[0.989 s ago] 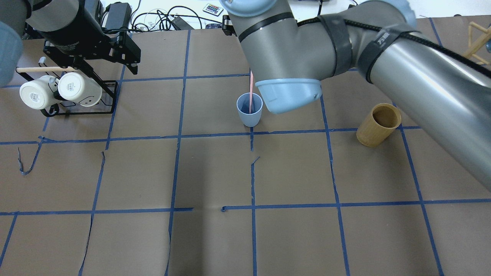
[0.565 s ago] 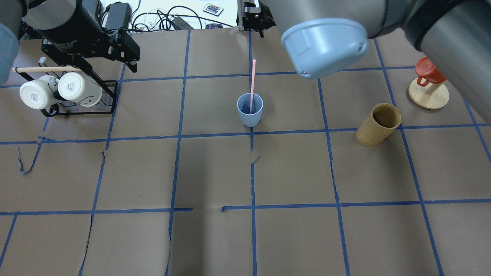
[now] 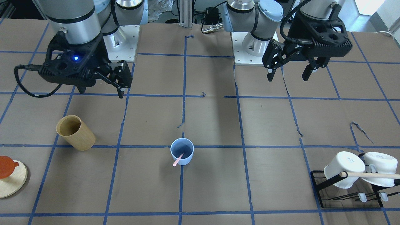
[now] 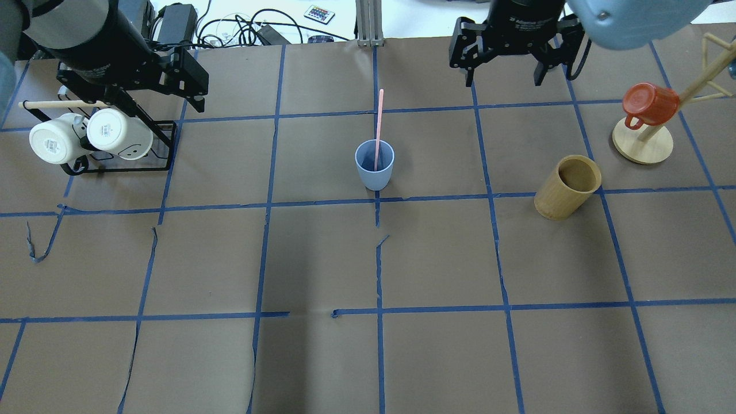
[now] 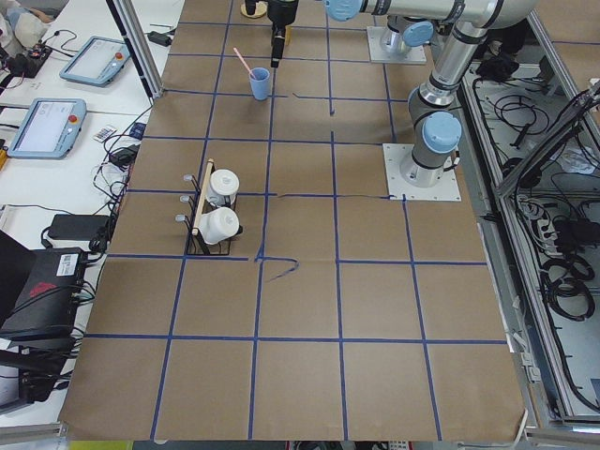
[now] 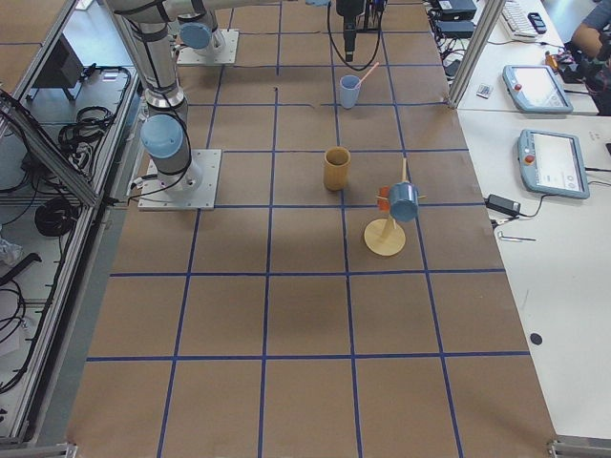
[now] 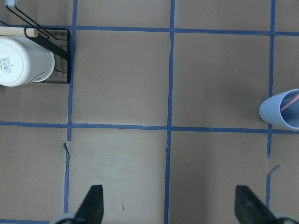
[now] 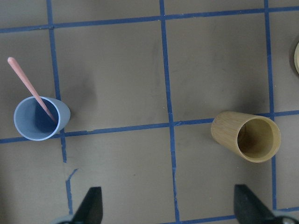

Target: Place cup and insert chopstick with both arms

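The light blue cup (image 4: 374,167) stands upright near the table's middle. The pale pink chopstick (image 4: 378,123) stands in it and leans on the rim; nothing holds it. Both also show in the front view, cup (image 3: 182,151) and stick (image 3: 178,160), and in the right wrist view, cup (image 8: 39,119) and stick (image 8: 29,86). My right gripper (image 4: 503,77) is open and empty, raised off to the side of the cup. My left gripper (image 3: 287,76) is open and empty, above bare table near the mug rack. The cup's edge shows in the left wrist view (image 7: 280,109).
A tan wooden cylinder (image 4: 566,187) stands right of the cup. A black rack (image 4: 164,146) with two white mugs (image 4: 118,133) and a wooden dowel sits at the far left. A red mug (image 4: 647,103) hangs on a wooden stand (image 4: 642,144) at the far right.
My right arm has pulled away from over the cup toward the table's far right. The chopstick stays in the cup. The left arm has not moved.
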`<state>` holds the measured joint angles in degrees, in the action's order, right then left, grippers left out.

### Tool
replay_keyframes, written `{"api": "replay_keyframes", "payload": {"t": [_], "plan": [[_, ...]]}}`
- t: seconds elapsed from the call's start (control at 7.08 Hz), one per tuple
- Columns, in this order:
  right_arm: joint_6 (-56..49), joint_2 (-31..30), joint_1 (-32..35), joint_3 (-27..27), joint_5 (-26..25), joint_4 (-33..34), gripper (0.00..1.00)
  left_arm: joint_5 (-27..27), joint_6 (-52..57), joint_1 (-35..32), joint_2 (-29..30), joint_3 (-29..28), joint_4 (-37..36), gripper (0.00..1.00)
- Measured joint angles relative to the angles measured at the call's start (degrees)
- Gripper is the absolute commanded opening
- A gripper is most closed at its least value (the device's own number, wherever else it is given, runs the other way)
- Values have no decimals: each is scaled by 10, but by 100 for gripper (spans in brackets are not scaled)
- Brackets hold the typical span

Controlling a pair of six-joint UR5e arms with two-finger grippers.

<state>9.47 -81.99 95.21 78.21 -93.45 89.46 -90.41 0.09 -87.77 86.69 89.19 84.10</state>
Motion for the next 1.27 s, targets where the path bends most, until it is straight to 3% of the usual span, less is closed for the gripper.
{"api": "replay_keyframes", "payload": {"t": [0.57, 0.99, 1.27], "plan": [[-181, -28, -116, 18, 1, -110, 100, 1, 0, -1, -10, 1, 7, 100], [-164, -81, -128, 85, 7, -90, 100, 0, -1, -1, -9, -4, 10, 100], [-142, -94, -121, 101, 26, -76, 100, -4, -2, 0, -9, -4, 14, 100]]}}
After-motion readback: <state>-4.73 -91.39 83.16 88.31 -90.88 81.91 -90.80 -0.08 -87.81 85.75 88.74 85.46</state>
